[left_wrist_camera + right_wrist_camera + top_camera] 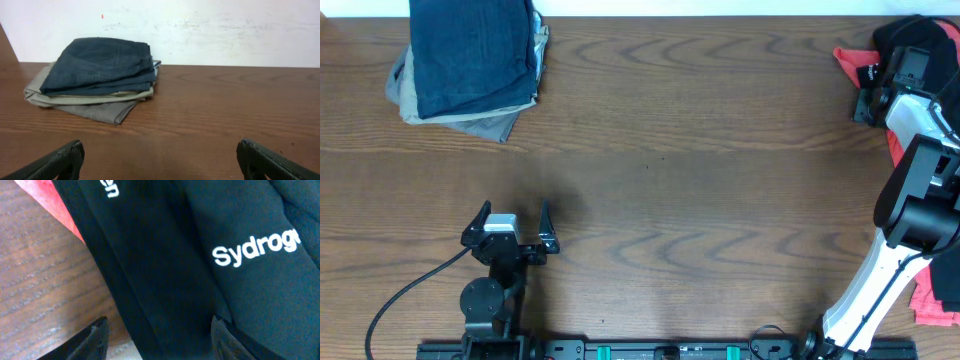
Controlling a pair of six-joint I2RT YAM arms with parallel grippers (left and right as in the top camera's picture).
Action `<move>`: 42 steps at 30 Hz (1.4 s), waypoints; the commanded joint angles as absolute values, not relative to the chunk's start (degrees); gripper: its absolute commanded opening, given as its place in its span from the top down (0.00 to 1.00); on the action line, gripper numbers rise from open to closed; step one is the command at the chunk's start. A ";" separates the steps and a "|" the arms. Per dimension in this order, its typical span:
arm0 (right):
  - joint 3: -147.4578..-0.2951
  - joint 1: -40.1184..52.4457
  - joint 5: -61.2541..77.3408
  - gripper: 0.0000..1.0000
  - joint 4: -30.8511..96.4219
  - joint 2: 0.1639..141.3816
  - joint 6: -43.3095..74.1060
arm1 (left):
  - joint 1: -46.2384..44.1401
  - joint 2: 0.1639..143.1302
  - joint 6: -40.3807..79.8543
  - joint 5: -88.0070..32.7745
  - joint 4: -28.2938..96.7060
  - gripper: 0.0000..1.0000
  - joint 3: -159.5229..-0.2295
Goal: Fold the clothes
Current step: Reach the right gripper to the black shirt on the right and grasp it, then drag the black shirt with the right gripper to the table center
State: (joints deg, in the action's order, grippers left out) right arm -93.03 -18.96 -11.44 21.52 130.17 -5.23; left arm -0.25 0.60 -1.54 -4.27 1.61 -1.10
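The clothes lie bunched at the table's far right edge. A black T-shirt (pixel 920 35) with white lettering (pixel 250 250) lies on a coral-red one (pixel 850 65). My right gripper (pixel 870 102) is down on this heap. In the right wrist view its jaws (pixel 159 321) straddle a fold of the black T-shirt (pixel 165 280). They stand apart, and bare wood shows between the left finger (pixel 95 337) and the cloth. My left gripper (pixel 515 207) is raised at the front left, wide open (pixel 160 145) with nothing between its fingers.
A folded stack, dark blue on grey-beige garments (pixel 470 60) (pixel 100 65), sits at the far left corner. More coral-red cloth (pixel 932 300) hangs off the right edge by the right arm's base. A cable (pixel 410 285) trails from the left arm.
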 commanded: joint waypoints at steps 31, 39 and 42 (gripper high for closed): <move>-93.47 -22.06 -9.65 0.91 26.48 118.24 1.67 | -0.01 0.23 -1.72 -4.93 3.62 0.02 -0.23; -93.47 -22.06 -9.61 0.99 30.92 115.87 2.59 | -0.01 0.23 -1.72 -4.93 3.62 0.02 -0.23; -93.47 -22.04 -9.32 0.99 31.94 113.84 4.19 | -0.01 0.23 -1.72 -4.93 3.62 0.02 -0.23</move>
State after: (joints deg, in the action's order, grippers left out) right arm -93.51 -21.87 -9.63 31.68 117.10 1.87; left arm -0.25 0.60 -1.52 -4.27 1.61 -1.10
